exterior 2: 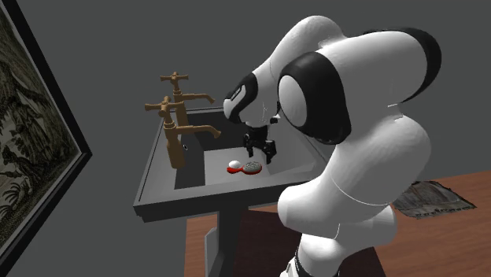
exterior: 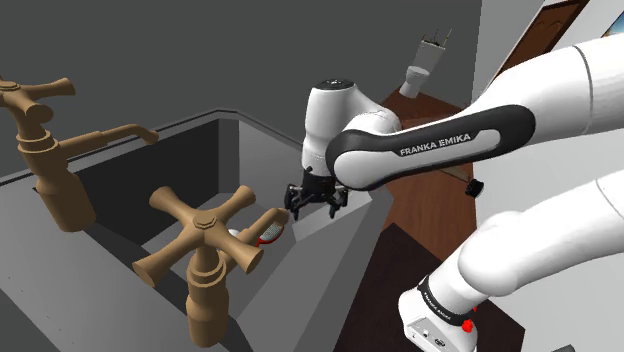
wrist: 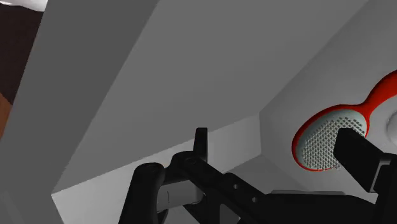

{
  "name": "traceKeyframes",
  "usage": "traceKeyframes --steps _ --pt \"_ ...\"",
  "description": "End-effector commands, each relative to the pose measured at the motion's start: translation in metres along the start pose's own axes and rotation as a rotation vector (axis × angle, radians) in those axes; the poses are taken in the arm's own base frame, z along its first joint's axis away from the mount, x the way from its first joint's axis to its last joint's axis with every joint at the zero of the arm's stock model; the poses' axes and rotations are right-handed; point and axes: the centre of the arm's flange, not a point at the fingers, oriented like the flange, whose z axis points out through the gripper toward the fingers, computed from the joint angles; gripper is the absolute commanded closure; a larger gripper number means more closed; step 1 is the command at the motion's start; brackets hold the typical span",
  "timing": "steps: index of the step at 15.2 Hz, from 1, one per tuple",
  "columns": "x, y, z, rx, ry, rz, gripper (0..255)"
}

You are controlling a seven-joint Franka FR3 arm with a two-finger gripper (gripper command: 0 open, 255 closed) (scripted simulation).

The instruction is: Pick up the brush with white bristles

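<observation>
— Brush [exterior 2: 252, 167] with white bristles, where is it?
— Lying red-backed on the floor of the grey sink [exterior 2: 153, 179].
— And the gripper [exterior 2: 260, 149]?
— Over the sink, just above the brush, fingers apart, clasping nothing.

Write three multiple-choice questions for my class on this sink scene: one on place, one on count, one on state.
1. Where does the red brush lie? A in the grey sink; B on a shelf; C on a chair.
2. How many brown taps stand on the sink? A one; B two; C four.
3. The end effector is: A shut on the brush; B open, holding nothing; C shut on nothing.
Answers: 1 A, it lies on the basin floor. 2 B, two cross-handled taps show. 3 B, its fingers stand apart.
</observation>
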Motion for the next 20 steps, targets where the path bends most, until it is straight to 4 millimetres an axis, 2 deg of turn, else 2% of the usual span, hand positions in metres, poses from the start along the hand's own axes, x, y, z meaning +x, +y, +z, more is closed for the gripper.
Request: traceKeyframes --steps 1,11,18,20 --pt "0.004 -0.024 0.014 0.004 -0.008 0.067 0" --pt "0.034 -0.123 0.091 0.003 -0.040 0.367 0" --pt "0.035 -0.128 0.128 0.003 -0.040 0.367 0" --pt "0.035 -0.129 0.131 0.003 -0.040 0.367 0"
